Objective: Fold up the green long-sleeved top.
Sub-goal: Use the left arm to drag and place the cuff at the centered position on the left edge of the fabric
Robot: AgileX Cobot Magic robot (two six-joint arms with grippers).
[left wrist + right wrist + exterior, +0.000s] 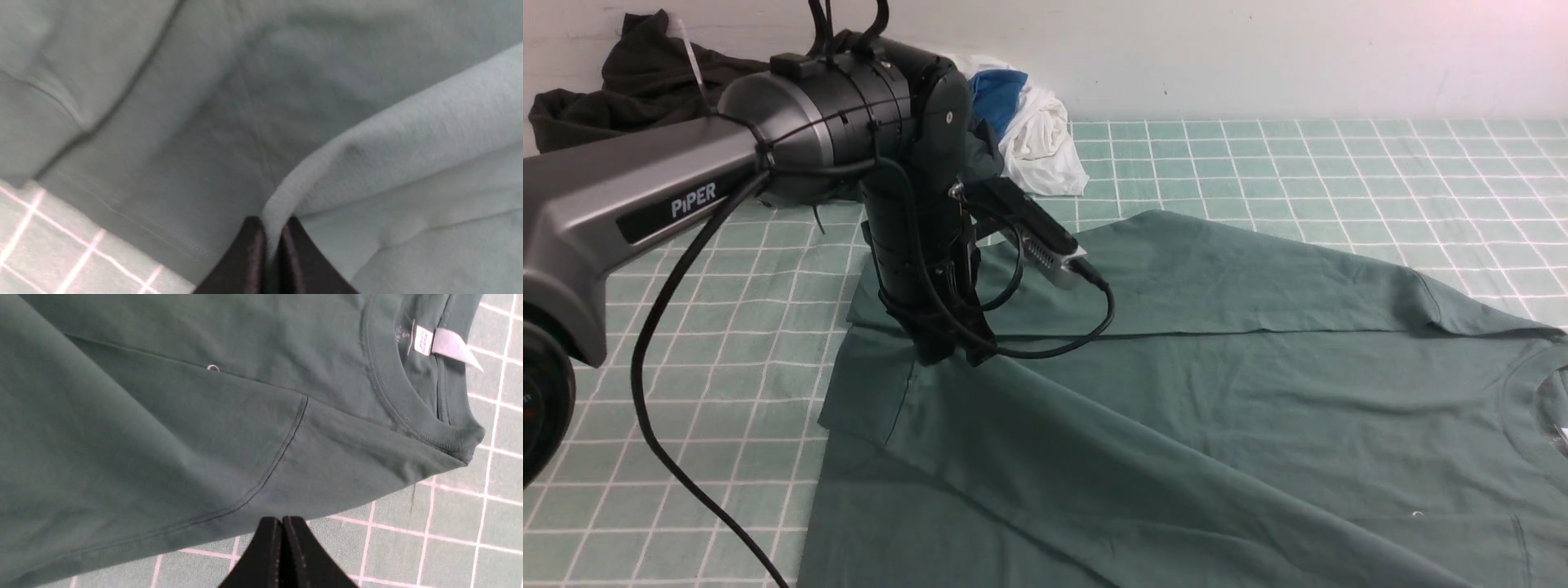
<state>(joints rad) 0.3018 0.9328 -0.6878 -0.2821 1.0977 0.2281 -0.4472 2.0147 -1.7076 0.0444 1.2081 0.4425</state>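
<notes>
Two grippers: left gripper clamped on a raised ridge of the green long-sleeved top; right gripper with jaws pressed together, holding nothing.
Top's position: spread on the checked tablecloth, hem left, ribbed neckband right.
Key relation: long axis runs left to right; cloth stretches right and near from the left gripper, the closer arm; right gripper hovers just beside the shoulder edge.
Material: soft matte knit, limp, stitched seams; white neck label.
Next move, judged: carrying the pinched fold across the body.
</notes>
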